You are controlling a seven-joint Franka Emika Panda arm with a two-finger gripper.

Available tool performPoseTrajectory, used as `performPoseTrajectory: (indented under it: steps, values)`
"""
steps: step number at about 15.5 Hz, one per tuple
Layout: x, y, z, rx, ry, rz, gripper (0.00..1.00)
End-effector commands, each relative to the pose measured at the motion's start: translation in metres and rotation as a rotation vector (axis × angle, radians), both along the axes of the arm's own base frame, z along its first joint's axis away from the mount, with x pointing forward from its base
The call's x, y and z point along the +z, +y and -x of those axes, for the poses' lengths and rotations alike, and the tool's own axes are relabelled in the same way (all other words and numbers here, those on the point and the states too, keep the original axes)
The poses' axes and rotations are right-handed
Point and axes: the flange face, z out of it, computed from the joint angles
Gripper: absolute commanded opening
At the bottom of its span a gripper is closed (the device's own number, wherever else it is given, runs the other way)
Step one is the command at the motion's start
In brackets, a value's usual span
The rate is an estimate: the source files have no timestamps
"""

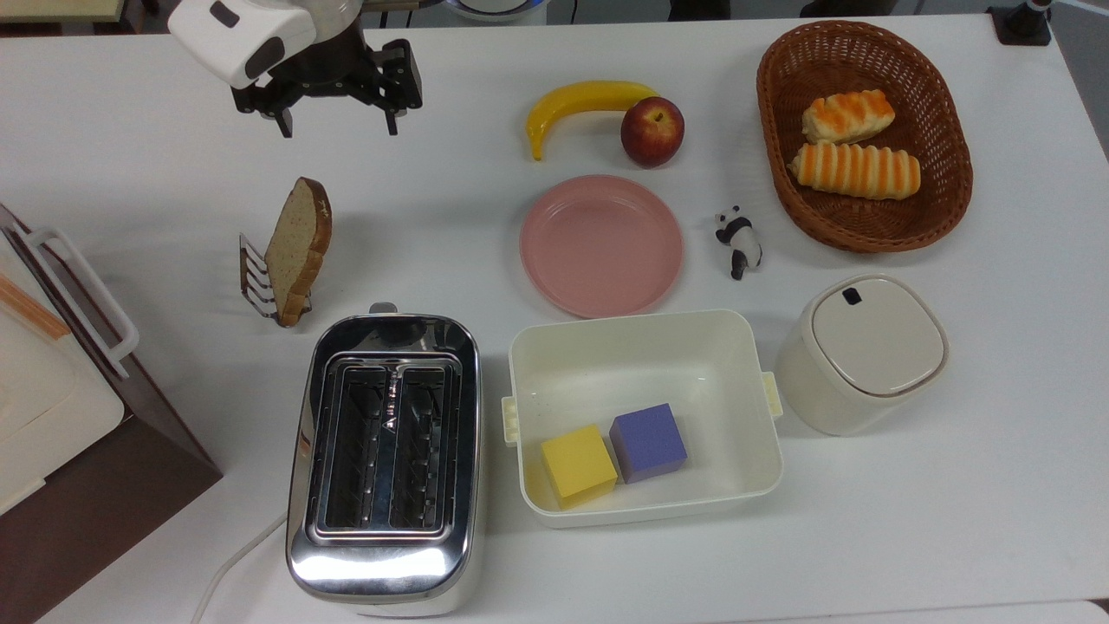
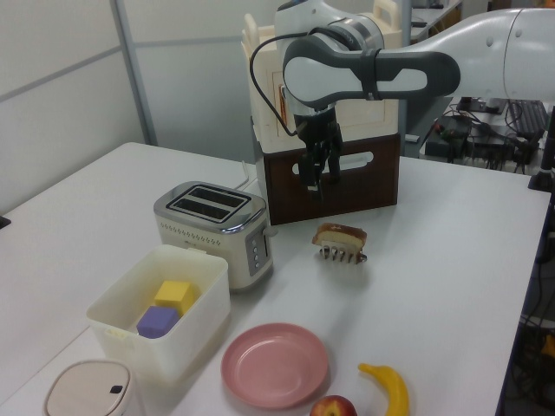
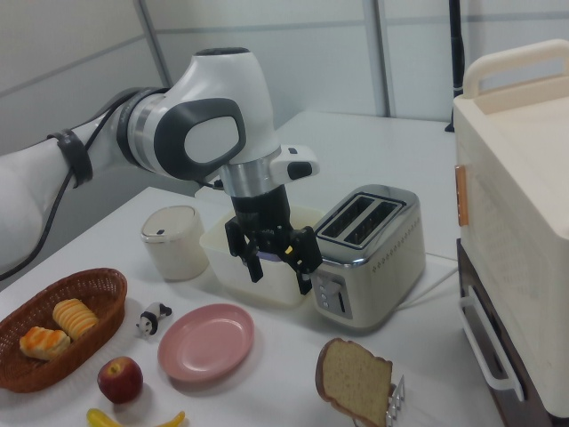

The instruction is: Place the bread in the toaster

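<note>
The bread [image 1: 297, 247] stands on edge in a small wire rack [image 1: 257, 279] on the white table [image 1: 130, 191], leaning slightly, toward the top view's left side and well in from the edges. Just below it in the top view sits the toaster [image 1: 385, 464], chrome, both slots open and dark, close to the table's near edge, with its white cord [image 1: 230, 563] trailing off toward that edge.

Up above the bread in the top view hangs the gripper [image 1: 335, 130], near the table's far edge, fingers spread wide with nothing between them, clear of the slice. In the right view the gripper [image 3: 280, 271] hovers in the air just left of the toaster [image 3: 364, 253], the bread [image 3: 354, 384] below and nearer the camera.

Beside the toaster, on the top view's right, a cream tub [image 1: 762, 451] holds a yellow block [image 1: 578, 464] and a purple block [image 1: 648, 442], touching. Above it lies a pink plate [image 1: 600, 244], then a banana [image 1: 576, 106] against an apple [image 1: 651, 130].

A panda figure [image 1: 738, 240] stands beside the plate. A wicker basket [image 1: 949, 186] with two striped rolls [image 1: 853, 143] fills the far right corner, a lidded cream canister [image 1: 862, 351] below it.
</note>
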Motion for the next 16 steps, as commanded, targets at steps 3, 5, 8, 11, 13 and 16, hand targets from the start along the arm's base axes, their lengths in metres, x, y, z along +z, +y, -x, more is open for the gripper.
performPoseTrajectory:
  steps: [3, 5, 8, 11, 13, 16]
  values:
    - [0.006, 0.001, 0.009, 0.016, 0.017, 0.019, 1.0]
    - [0.008, 0.002, 0.009, 0.014, 0.012, 0.02, 1.0]
    - [0.017, 0.0, 0.014, 0.013, -0.002, 0.021, 1.0]
    - [0.029, -0.003, 0.032, 0.017, -0.03, 0.02, 1.0]
    - [0.026, -0.001, 0.043, 0.024, -0.055, 0.024, 1.0]
    - [0.016, 0.003, 0.054, 0.037, -0.093, 0.029, 1.0]
